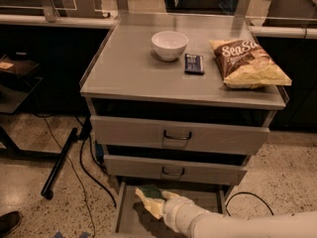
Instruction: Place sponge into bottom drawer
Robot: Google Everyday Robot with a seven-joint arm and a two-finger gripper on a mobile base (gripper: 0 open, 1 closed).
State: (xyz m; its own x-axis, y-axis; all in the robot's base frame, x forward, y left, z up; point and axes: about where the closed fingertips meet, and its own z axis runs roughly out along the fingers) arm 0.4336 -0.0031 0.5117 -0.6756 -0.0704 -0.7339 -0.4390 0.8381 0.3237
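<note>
**Sponge in my pincer over the open bottom drawer**

My arm (237,224) comes in from 4 o'clock, white and thick, and reaches toward 10 o'clock. My pincer (161,201) is at its tip, low in the picture, over the bottom drawer (130,218). It is clamped on the sponge (147,197).

The sponge sticks out from the pincer tip toward 10 o'clock, touching it. It is tilted, with the dark green face up toward 12 and a yellow finger of my pincer toward 6. It sits over the left half of the drawer tray, just below the front of the middle drawer (173,169). I cannot tell whether its lower edge touches the tray floor.

The bottom drawer is pulled out, with grey floor showing at 3 o'clock and 8 o'clock of the sponge. The middle drawer and the top drawer (178,135) are shut or nearly so, each with a handle at centre.

On the cabinet top (124,68), at 12 o'clock from my pincer and well apart from it:
- white bowl (169,44)
- dark flat packet (194,63), just at 3 o'clock of the bowl
- chip bag (250,63), at 3 o'clock of the packet

On the floor at 9 o'clock of the cabinet are a black pole (59,163) and a cable (84,167).
</note>
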